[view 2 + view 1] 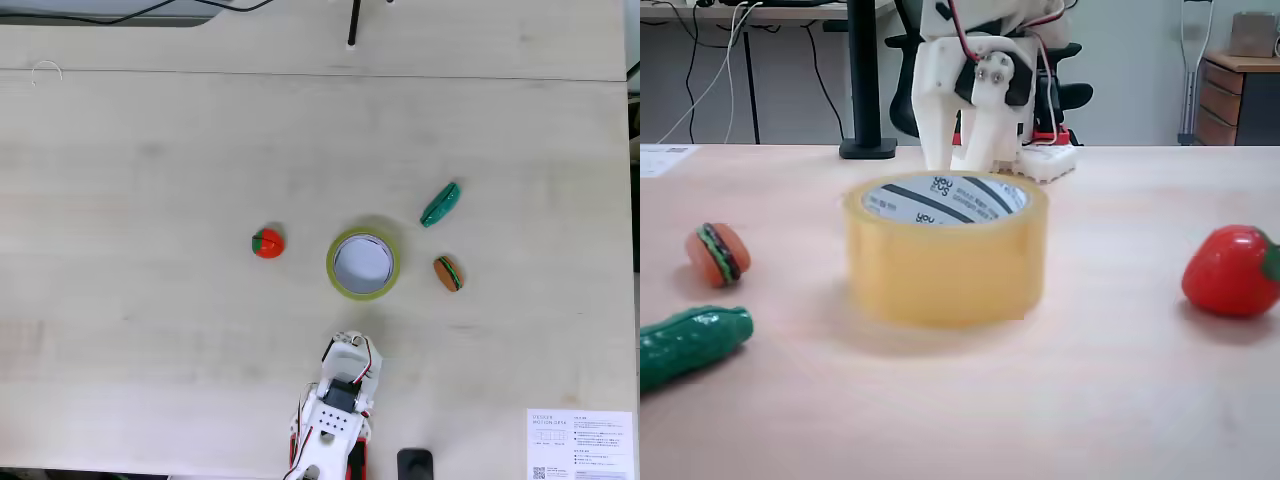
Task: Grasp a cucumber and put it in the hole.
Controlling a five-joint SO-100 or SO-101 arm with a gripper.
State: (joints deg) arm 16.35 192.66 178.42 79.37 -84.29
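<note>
While the arm sits folded behind the tape roll, nothing is gripped yet. Layout, left to right in the low fixed view:

- Cucumber [690, 343]: lying flat on the bench [1110, 400], front-left, partly cut off by the frame edge. From above it lies at an angle [440, 204], right of the roll and apart from it.
- Burger toy [718, 253]: just behind the cucumber, near but not touching.
- Tape roll [945, 262]: centre, standing flat w/ the hole [940, 205] facing up. White core w/ black stripes.
- Strawberry toy [1232, 271]: far right, well apart from the rest.

Tool [345, 345]: parked close to the roll on the arm side. Fingers not clearly visible; cannot tell if spread or pressed together.

Risks from here (est.):
1. Wrong pick. Burger sits near the cucumber, so a sloppy approach could nudge or grab it.
2. Slip. Skin looks glossy and rounded; an off-centre pinch may squirt it out.
3. Roll shift. Arm must swing past the roll; a brush could slide it.
4. Missed drop. If the cucumber is carried crosswise, an end may catch on the rim.
</note>
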